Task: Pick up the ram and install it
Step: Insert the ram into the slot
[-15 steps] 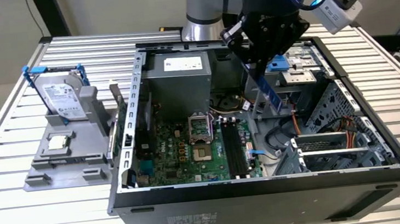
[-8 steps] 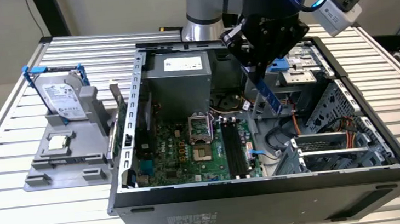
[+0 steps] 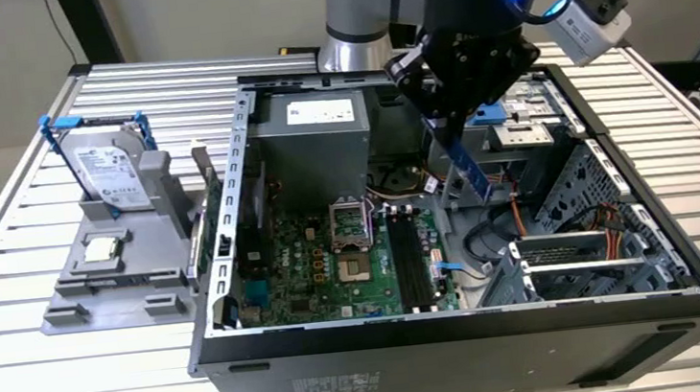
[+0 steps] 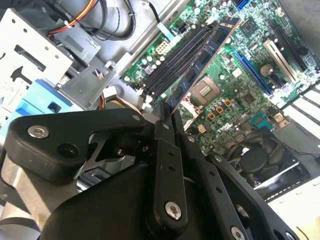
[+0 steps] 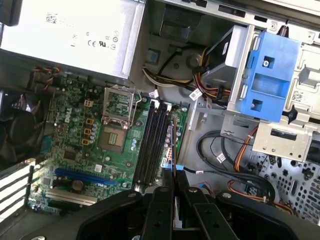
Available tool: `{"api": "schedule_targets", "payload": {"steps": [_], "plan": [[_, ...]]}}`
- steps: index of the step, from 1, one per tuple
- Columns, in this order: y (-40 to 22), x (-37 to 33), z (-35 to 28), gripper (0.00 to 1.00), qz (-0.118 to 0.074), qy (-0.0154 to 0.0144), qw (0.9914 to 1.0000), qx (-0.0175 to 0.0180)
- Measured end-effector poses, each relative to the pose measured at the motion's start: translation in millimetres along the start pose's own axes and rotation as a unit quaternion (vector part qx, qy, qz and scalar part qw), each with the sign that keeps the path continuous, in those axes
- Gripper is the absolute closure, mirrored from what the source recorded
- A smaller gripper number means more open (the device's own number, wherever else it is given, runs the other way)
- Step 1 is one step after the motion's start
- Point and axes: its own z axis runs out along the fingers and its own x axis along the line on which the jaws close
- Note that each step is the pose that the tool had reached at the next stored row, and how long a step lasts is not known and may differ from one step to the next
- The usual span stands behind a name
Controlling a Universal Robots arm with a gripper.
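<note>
Step in hand: I have the ram [image 3: 466,167] picked up and carried into the open computer case [image 3: 668,300]; I judge it is being brought to the black memory slots [image 3: 410,258] and is not seated.
Tool: my gripper [image 3: 443,118] is clamped on the ram's upper end, fingers pressed together on the thin board in both wrist views.
Ram's place: in the air above the slots, a little off to the exterior view's right, clear of them.
Ram's pose: hanging by one end, long axis pointing down and tilted.
Ram's look: a thin, narrow dark blue stick with dark chips on its face [image 4: 207,55]; nearly edge-on in the first wrist view [image 5: 174,145].
What seating calls for: in my judgement, laying the stick level and parallel over one slot, then a straight press.
</note>
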Motion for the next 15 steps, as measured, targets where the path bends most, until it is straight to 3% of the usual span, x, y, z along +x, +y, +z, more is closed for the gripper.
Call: {"api": "schedule_targets", "payload": {"steps": [8,12,15], "plan": [[0.0,0.1,5.2,1.00,0.017,0.0076,0.99982,-0.0016],[0.0,0.1,6.4,1.00,0.030,0.0060,0.99947,-0.0103],[0.0,0.1,7.9,1.00,0.043,0.0057,0.99902,-0.0108]]}}
